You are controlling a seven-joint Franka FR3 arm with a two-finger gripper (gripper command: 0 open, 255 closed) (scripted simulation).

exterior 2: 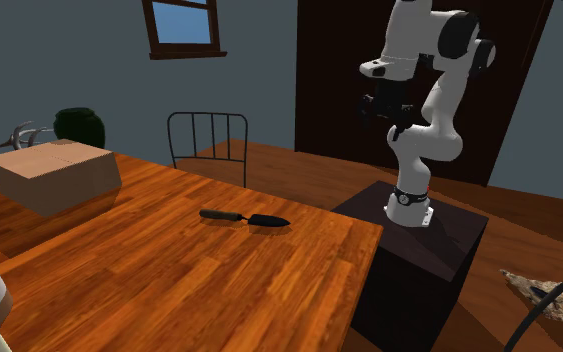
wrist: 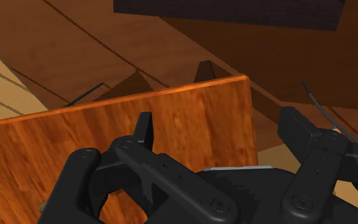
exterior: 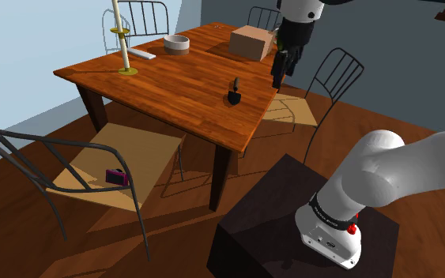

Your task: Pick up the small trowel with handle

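The small dark trowel (exterior: 234,95) lies on the wooden table (exterior: 173,87) near the corner closest to the stand; in the second exterior view the trowel (exterior 2: 244,217) rests flat, its blade pointing at the table edge. My black gripper (exterior: 278,79) hangs in the air to the shoulder view's right of the trowel, above the table's edge and well clear of it. From the second exterior view the gripper (exterior 2: 389,108) is high up, beyond the table. In the wrist view the gripper (wrist: 222,137) is open, its fingers (wrist: 144,130) apart over the table corner (wrist: 190,114), nothing between them.
A cardboard box (exterior: 252,41) stands at the table's far end, with a round bowl (exterior: 176,43) and a tall candlestick (exterior: 122,47) further left. Wire chairs (exterior: 323,87) flank the table; one seat holds a small purple object (exterior: 116,177). The dark stand (exterior: 292,229) sits at lower right.
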